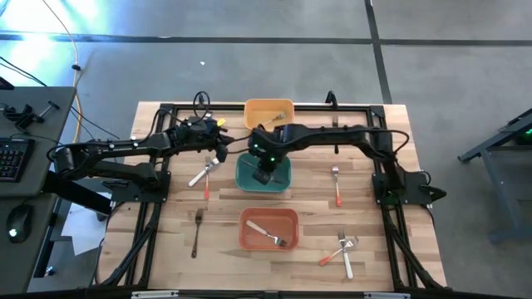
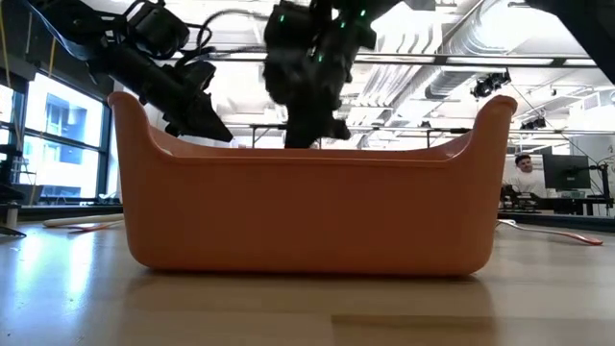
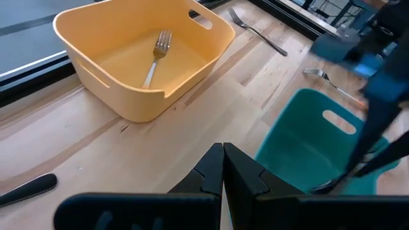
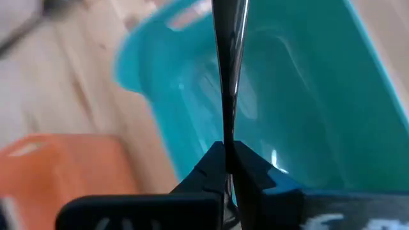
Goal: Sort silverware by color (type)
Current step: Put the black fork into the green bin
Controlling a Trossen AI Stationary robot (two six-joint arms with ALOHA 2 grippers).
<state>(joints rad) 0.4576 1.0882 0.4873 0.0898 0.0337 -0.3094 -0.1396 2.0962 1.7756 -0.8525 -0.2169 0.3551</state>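
Note:
My right gripper (image 1: pixel 264 172) hangs over the green bin (image 1: pixel 263 176), shut on a slim black fork (image 4: pixel 229 70). My left gripper (image 1: pixel 219 151) is shut and empty, just left of that bin, above the table. A silver fork (image 3: pixel 153 61) lies flat in the yellow bin (image 1: pixel 268 112). A white-handled fork (image 1: pixel 268 233) lies in the red-orange bin (image 1: pixel 268 228). Flat on the table are a white-handled fork (image 1: pixel 200 174), a black fork (image 1: pixel 197 232), a red-orange-handled fork (image 1: pixel 337 188) and a crossed pair (image 1: pixel 344 250). My right gripper pinches the black fork near its middle between its two fingers, coming from above and pointing down. The fork lies crosswise to the fingers and sticks out on both sides of them over the green bin (image 4: pixel 307 96). Whether its far end touches the bin, I cannot tell.
The three bins stand in a row down the table's middle; the red-orange bin (image 2: pixel 307 207) fills the low view. The black frame rail (image 1: pixel 266 108) runs around the table. Bare wood lies between the forks left and right. A person sits in the room behind (image 2: pixel 524 173).

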